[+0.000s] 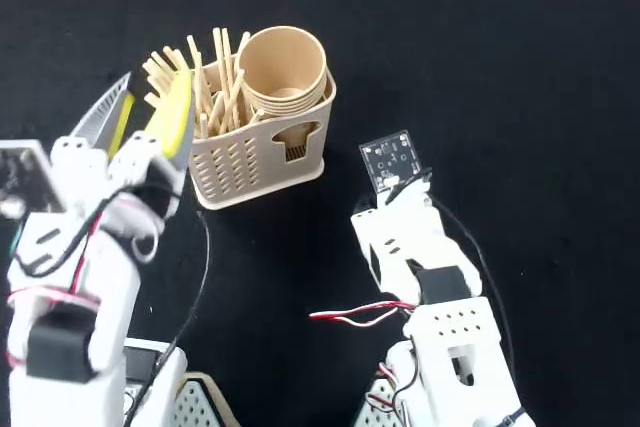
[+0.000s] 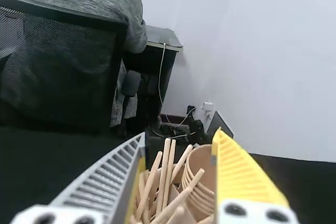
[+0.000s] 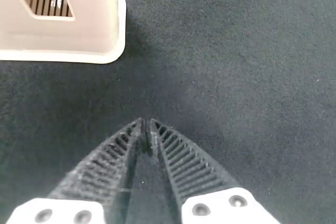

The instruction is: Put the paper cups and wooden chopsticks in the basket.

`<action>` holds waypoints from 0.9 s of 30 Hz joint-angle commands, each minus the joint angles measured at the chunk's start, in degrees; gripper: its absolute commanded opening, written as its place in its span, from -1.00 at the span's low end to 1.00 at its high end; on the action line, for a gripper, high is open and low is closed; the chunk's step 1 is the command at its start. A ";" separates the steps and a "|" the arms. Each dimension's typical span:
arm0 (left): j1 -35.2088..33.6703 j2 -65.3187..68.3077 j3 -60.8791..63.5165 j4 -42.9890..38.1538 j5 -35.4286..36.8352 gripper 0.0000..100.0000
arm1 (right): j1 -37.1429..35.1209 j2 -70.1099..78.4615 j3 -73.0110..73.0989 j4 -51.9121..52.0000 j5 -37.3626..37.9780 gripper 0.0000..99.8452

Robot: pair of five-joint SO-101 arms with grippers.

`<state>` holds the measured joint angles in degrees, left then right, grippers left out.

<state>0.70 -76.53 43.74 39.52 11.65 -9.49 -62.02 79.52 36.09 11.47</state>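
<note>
high view — left gripper (image 1: 152, 87) agape, empty, beside the basket (image 1: 250, 162) — right gripper (image 3: 146, 124) closed, empty

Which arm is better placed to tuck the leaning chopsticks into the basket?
Left, likely. The left end effector is open right beside the chopsticks in the basket; the right end effector is shut over the table.

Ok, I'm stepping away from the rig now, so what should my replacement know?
Left hand: open, empty, at the chopstick side of the basket.
Right hand: shut, empty, low over the table near a bottom corner of the basket.
Done: stacked cups and chopsticks stand in the basket.
Left: probably just backing both arms away.
</note>
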 commanded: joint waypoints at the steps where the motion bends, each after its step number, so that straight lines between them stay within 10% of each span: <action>1: -2.68 -8.88 0.31 8.09 -7.21 -0.58 | 0.35 -0.84 -0.48 -1.05 0.53 -0.97; 18: -21.76 -27.96 32.84 17.76 -18.20 -0.92 | 3.87 -31.25 16.31 -0.44 0.53 -0.97; 27: -24.57 -27.96 47.43 17.76 -18.20 -0.92 | 4.75 -45.93 16.92 26.55 0.53 -0.97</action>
<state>-21.89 -104.04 87.25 57.36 -6.37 -5.45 -103.08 96.75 56.84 11.47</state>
